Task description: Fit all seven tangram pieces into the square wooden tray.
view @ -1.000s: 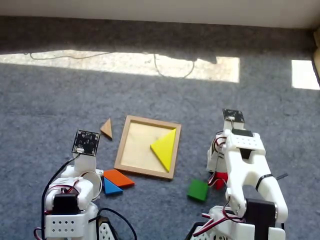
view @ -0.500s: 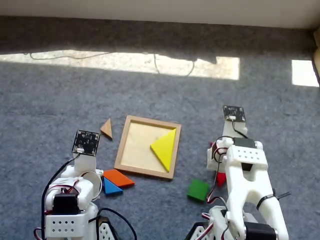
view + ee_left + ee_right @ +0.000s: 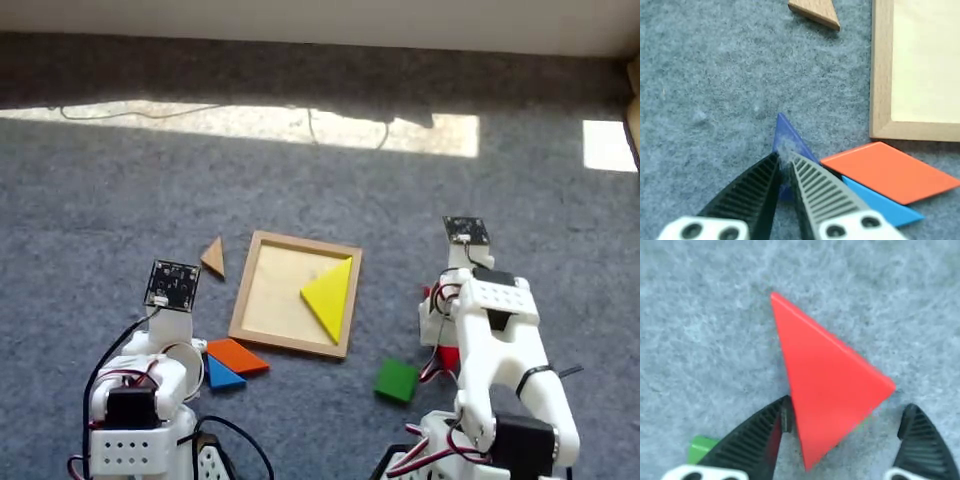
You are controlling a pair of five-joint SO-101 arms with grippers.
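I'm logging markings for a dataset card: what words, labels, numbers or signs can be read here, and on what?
None can be read.
The yellow triangle, red triangle and wooden tray are plain.
The circuit board atop an arm's wrist bears marks too small to read.

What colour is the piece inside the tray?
Yellow triangle; best seen in the high view.

- soft, even daylight over the grey carpet [image 3: 100, 230] and the wooden tray [image 3: 244, 290].
- bright sunlit band [image 3: 200, 125] across the far carpet, plus a smaller patch [image 3: 610, 148] at the right edge.
- dim shadow strip [image 3: 300, 65] beyond that band.
- thin dark shadow beneath the red triangle [image 3: 825, 380] in the right wrist view.
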